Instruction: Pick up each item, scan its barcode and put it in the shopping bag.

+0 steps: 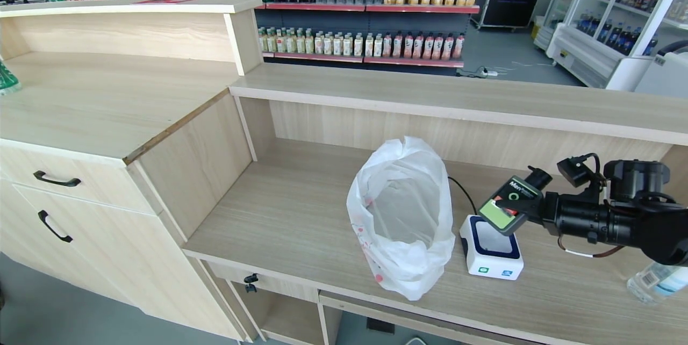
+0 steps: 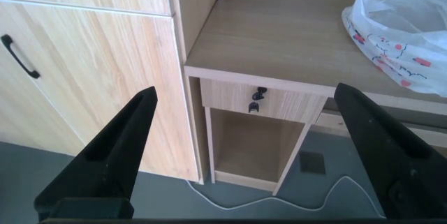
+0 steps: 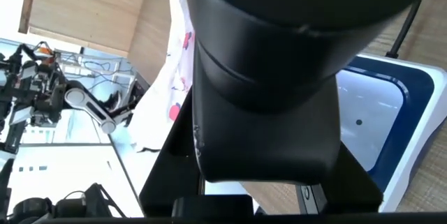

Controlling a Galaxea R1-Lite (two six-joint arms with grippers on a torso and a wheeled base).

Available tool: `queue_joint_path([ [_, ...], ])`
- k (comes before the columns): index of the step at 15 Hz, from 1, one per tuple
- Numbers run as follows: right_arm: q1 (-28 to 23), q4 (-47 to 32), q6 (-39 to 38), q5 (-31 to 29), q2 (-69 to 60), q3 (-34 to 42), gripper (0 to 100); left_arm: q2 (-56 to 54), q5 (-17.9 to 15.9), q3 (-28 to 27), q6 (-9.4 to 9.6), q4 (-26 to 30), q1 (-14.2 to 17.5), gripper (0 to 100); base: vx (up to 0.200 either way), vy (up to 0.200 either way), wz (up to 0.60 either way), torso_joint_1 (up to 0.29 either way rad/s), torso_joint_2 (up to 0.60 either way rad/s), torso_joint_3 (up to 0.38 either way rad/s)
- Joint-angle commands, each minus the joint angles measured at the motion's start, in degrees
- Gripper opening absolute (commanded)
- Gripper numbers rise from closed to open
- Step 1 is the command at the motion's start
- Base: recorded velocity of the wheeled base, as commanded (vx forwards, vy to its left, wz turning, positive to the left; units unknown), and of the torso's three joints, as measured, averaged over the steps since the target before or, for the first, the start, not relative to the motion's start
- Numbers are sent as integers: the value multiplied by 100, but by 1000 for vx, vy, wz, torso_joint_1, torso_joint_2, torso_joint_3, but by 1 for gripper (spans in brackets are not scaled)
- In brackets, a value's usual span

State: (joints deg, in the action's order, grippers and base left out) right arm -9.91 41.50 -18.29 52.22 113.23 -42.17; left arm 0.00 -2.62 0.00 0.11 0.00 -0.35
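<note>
The wooden counter lies beneath the right jaws; drink shelves stand far beyond them, a handled cabinet well to their left.

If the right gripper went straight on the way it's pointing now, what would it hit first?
Probably the shopping bag. The right gripper, holding a black container above the scanner, points sideways toward the bag's wall, though depth is hard to judge.

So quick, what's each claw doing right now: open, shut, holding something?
Left claw: open, holding nothing.
Right claw: shut on a black and green item above the scanner.
</note>
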Motion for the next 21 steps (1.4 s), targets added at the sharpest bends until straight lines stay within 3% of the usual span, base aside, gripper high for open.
queue_joint_path([
  [1, 16, -1, 0, -2, 86, -55, 0, 9, -2, 0, -2, 0, 0, 100, 0, 0, 0, 0, 0, 0],
  [12, 165, 69, -8, -2, 209, -99, 0, 9, -2, 0, -2, 0, 0, 100, 0, 0, 0, 0, 0, 0],
  [15, 112, -230, 27, -107, -890, 130, 0, 9, -2, 0, -2, 0, 0, 100, 0, 0, 0, 0, 0, 0],
  [16, -11, -195, 396, -283, -1505, 402, 0, 9, -2, 0, -2, 0, 0, 100, 0, 0, 0, 0, 0, 0],
  [20, -1101, -212, 3806, -1883, -2982, 1598, 0, 9, -2, 0, -2, 0, 0, 100, 0, 0, 0, 0, 0, 0],
  [21, -1320, -318, 4272, -2041, -3008, 1677, 0, 9, -2, 0, -2, 0, 0, 100, 0, 0, 0, 0, 0, 0],
])
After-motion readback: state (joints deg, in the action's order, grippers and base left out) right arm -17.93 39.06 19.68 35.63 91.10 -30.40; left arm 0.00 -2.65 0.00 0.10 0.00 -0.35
